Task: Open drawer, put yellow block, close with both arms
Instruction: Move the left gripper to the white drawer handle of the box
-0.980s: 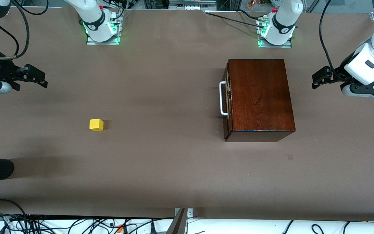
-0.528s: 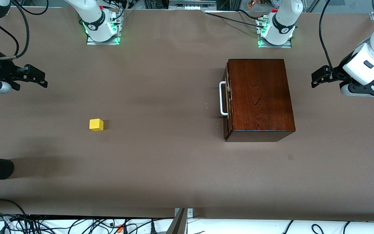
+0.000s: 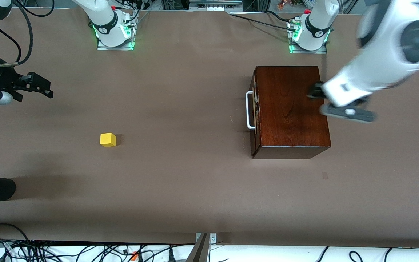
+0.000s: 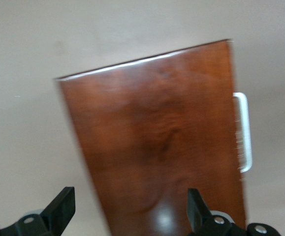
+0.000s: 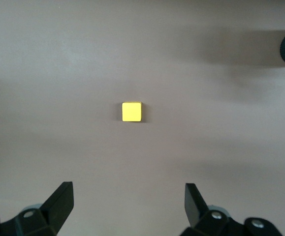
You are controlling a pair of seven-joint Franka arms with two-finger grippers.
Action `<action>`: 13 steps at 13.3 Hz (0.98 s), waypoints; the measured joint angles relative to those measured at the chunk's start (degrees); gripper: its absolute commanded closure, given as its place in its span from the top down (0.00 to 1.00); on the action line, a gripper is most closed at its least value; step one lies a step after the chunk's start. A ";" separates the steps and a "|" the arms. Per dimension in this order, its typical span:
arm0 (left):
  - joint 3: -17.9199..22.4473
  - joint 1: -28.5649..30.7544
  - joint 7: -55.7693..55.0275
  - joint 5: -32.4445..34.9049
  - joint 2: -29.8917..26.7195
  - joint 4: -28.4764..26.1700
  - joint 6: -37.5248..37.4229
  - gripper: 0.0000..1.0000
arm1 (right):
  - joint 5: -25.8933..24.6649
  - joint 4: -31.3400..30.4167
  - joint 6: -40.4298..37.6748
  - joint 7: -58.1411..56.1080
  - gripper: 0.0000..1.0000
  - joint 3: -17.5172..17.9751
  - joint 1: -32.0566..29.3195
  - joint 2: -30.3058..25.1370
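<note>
A: Start at the nine o'clock edge of the front view. The right gripper (image 3: 40, 87) hangs there over bare table, jaws spread wide, nothing between them. That arm is waiting.

B: And the yellow block (image 3: 108, 139)?

A: It sits alone on the table (image 3: 180, 182) toward the right arm's end, at about five o'clock from that gripper and well apart from it. The right wrist view has it dead ahead of the open fingers.

B: Now the box.

A: The dark wooden box (image 3: 291, 109) is toward the left arm's end. The drawer (image 3: 254, 109) is shut, and its white handle (image 3: 248, 111) faces nine o'clock, toward the block.

B: And the left arm?

A: The left gripper (image 3: 316, 92) is over the box top, near its three o'clock edge. It's blurred in the front view, so I'd hedge on the height, but the left wrist view shows the jaws wide and empty.

B: So which step?

A: Opening, I'd say, barely begun. Next, the left gripper needs to cross over to the handle, close on the bar and pull toward nine o'clock.
</note>
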 measured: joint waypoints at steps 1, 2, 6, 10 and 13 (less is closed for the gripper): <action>-0.10 -3.52 -3.79 0.03 1.61 0.93 0.28 1.00 | 0.00 0.00 0.00 0.00 1.00 0.01 0.01 0.00; -0.17 -6.88 -7.33 0.05 3.47 2.21 0.46 1.00 | 0.00 0.00 0.00 0.00 1.00 0.02 0.01 0.00; -0.25 -18.54 -18.28 5.91 11.78 7.45 1.75 1.00 | 0.00 0.01 0.00 0.00 1.00 0.03 0.01 0.00; -0.13 -25.68 -27.90 12.01 19.53 9.45 5.79 1.00 | 0.00 0.01 0.00 0.00 1.00 0.03 0.01 0.00; 0.22 -25.81 -30.47 12.54 23.82 9.71 8.62 1.00 | 0.00 0.02 0.00 0.00 1.00 0.03 0.01 0.00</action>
